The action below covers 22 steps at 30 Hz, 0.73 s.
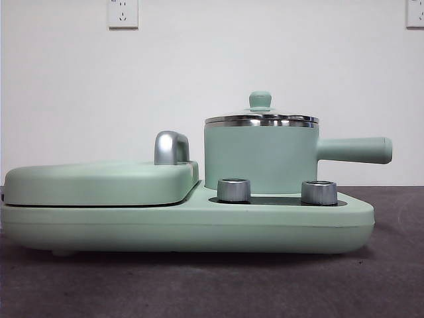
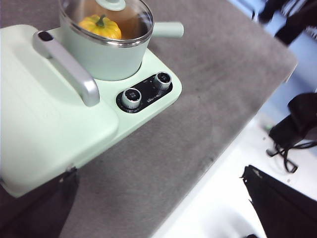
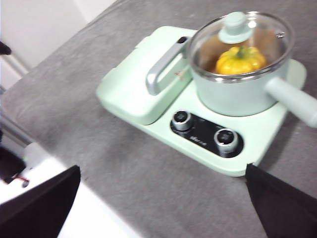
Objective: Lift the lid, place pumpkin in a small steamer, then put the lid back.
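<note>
The small steamer (image 1: 258, 159) stands on the right half of the appliance base, its long handle (image 1: 354, 150) pointing right. The lid (image 1: 262, 119) sits closed on it, mint knob up. The pumpkin is hidden in the front view. Through the glass it shows inside the pot in the left wrist view (image 2: 99, 27) and the right wrist view (image 3: 240, 60). My left gripper (image 2: 159, 171) is open and empty, high above the table and away from the steamer (image 2: 106, 59). My right gripper (image 3: 163, 167) is open and empty, also high and apart from the steamer (image 3: 237, 96).
The wide mint appliance base (image 1: 199, 225) carries a flat cover (image 1: 99, 182) with a chrome handle (image 1: 171, 147) and two silver knobs (image 1: 234, 190). The grey table's edge (image 2: 233, 144) runs near the base, with dark bags (image 2: 297, 124) on the floor beyond.
</note>
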Tool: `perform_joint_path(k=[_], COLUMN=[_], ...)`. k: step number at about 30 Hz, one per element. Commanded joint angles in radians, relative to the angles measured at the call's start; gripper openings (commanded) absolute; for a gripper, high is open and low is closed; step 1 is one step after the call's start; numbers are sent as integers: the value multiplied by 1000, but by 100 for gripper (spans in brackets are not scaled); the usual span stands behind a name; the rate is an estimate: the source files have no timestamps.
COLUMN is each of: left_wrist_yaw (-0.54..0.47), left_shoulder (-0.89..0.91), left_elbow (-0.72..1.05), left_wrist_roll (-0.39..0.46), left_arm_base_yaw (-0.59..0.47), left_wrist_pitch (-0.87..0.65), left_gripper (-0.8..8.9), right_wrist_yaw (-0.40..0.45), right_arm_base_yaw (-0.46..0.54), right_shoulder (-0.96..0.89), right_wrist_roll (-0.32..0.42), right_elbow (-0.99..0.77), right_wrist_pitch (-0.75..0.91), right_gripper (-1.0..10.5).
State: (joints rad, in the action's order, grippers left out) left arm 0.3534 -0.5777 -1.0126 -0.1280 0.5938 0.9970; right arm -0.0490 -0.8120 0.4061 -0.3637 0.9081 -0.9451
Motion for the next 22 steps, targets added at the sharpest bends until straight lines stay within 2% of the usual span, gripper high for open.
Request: perform_joint_path(k=[1, 2, 3, 5, 6, 7, 22], left_wrist_yaw=[-24, -32, -45, -65, -75, -81, -84], left_shoulder=[58, 73, 87, 101, 106, 107, 109], left_elbow=[37, 45, 50, 51, 51, 51, 53], left_wrist_roll=[-76, -76, -76, -74, -75, -75, -75], left_arm_base_yaw=[6, 6, 6, 6, 6, 6, 6], left_wrist_pitch=[-21, -21, -16, -2, 0, -2, -7], left_gripper=[517, 501, 425, 79, 15, 33, 21], right_wrist_yaw=[-21, -27, -33, -40, -40, -37, -29], right_arm_base_yaw=[-11, -11, -11, -11, -11, -10, -11], right_shoulder=[2, 2, 2, 2, 2, 2, 2], right_wrist_roll=[9, 9, 12, 21, 50, 65, 65], right_elbow=[7, 7, 7, 7, 7, 7, 7], right_wrist_pitch=[10, 10, 9, 6, 6, 9, 19], right_gripper=[536, 536, 492, 103, -8, 39, 31])
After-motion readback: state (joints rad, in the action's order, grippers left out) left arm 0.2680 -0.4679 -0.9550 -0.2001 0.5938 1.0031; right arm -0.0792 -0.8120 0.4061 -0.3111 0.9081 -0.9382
